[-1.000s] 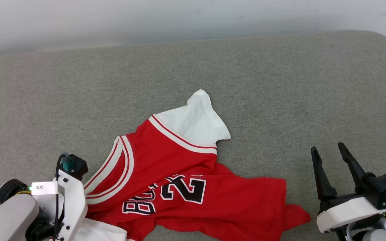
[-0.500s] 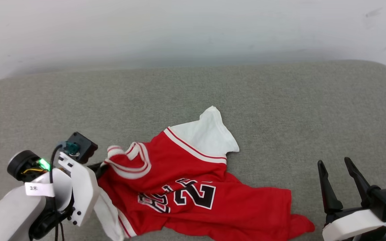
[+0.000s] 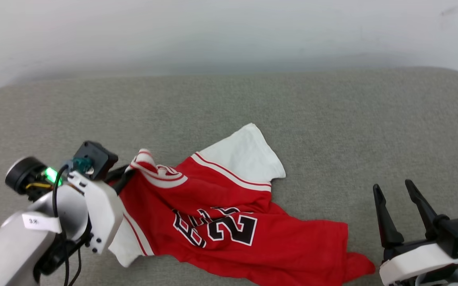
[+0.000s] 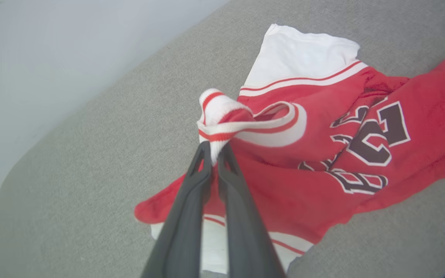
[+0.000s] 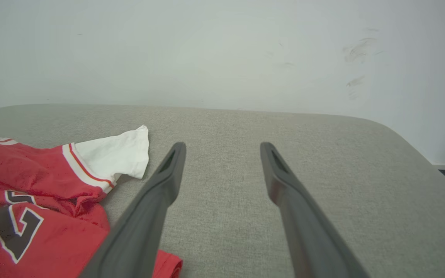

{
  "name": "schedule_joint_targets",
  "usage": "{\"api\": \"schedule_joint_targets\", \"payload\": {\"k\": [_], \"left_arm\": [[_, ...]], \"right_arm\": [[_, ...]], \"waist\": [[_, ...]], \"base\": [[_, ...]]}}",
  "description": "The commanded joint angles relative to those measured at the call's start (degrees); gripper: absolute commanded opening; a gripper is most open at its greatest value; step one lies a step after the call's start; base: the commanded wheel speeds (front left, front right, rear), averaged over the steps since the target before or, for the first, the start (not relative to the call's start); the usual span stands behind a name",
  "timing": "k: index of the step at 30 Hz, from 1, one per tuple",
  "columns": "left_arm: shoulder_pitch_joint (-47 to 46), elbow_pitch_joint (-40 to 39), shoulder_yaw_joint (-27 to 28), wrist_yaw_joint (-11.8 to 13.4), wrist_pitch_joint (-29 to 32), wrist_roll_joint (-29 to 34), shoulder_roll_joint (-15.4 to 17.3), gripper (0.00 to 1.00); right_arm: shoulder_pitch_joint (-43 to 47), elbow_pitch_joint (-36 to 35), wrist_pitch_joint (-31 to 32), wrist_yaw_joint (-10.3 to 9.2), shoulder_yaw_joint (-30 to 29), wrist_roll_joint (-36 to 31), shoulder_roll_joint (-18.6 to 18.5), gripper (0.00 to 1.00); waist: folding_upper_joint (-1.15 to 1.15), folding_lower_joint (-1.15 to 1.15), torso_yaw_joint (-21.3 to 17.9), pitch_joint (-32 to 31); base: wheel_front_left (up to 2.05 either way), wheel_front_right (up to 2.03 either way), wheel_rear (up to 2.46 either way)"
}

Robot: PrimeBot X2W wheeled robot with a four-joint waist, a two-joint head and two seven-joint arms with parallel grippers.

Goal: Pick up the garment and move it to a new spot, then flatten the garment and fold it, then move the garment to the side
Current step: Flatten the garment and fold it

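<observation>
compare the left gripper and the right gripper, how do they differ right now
The left gripper is shut on the striped trim of the garment; the right gripper is open and empty. The left gripper touches the cloth; the right gripper stands apart from it. Both have long dark fingers.

Rumpled red garment (image 3: 213, 194), white sleeves, black 23, striped collar bunched upward at its left end, on grey cushion (image 3: 332, 119)
</observation>
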Motion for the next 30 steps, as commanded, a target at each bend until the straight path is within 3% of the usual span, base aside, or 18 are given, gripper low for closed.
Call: {"api": "schedule_joint_targets", "payload": {"k": [1, 14, 25, 26, 27, 28, 30], "left_arm": [[-1.88, 0.97, 0.03, -0.35, -0.73, 0.56, -1.03, 0.0], [-14.29, 20.87, -2.43, -6.6, -1.73, 3.38, -8.81, 0.0], [-17.32, 37.87, -8.22, -8.88, -0.49, 0.26, -14.98, 0.0], [-17.36, 38.84, -8.56, -8.91, -1.0, -0.09, -15.38, 0.13], [-17.47, 39.41, -8.78, -8.9, -1.7, -0.19, -15.68, 0.53], [-17.65, 39.91, -8.91, -8.92, -2.54, -0.3, -15.99, 1.0], [-18.2, 40.26, -8.99, -8.9, -5.13, 0.05, -15.91, 1.0]], "right_arm": [[-1.26, -0.28, -0.02, -0.06, 0.05, -0.32, -0.33, 1.0], [-6.53, 0.33, -1.88, -0.06, 1.3, -0.39, -0.04, 1.0], [-8.52, 1.2, -2.85, -0.06, 1.3, -0.68, -0.08, 1.0], [-8.51, 1.27, -2.87, -0.06, 1.15, -0.71, -0.08, 1.0], [-8.4, 1.32, -2.86, -0.06, 1.01, -0.78, -0.08, 1.0], [-8.2, 1.35, -2.84, -0.06, 0.94, -0.81, -0.08, 1.0], [-7.72, 1.35, -2.71, -0.06, 0.84, -0.87, -0.13, 1.0]], "waist": [[0.0, -0.01, -1.25, 1.66], [0.0, -0.01, -7.65, 10.5], [0.0, -0.01, -9.29, 12.62], [0.0, -0.01, -9.17, 12.42], [0.0, -0.01, -8.98, 12.13], [0.0, -0.01, -8.72, 11.76], [0.0, -0.01, -8.11, 10.87]], "base": [[0.0, 0.0, 0.0], [0.0, 0.0, 0.0], [0.0, 0.0, 0.0], [0.0, 0.0, 0.0], [0.0, 0.0, 0.0], [0.0, 0.0, 0.0], [0.0, 0.0, 0.0]]}}
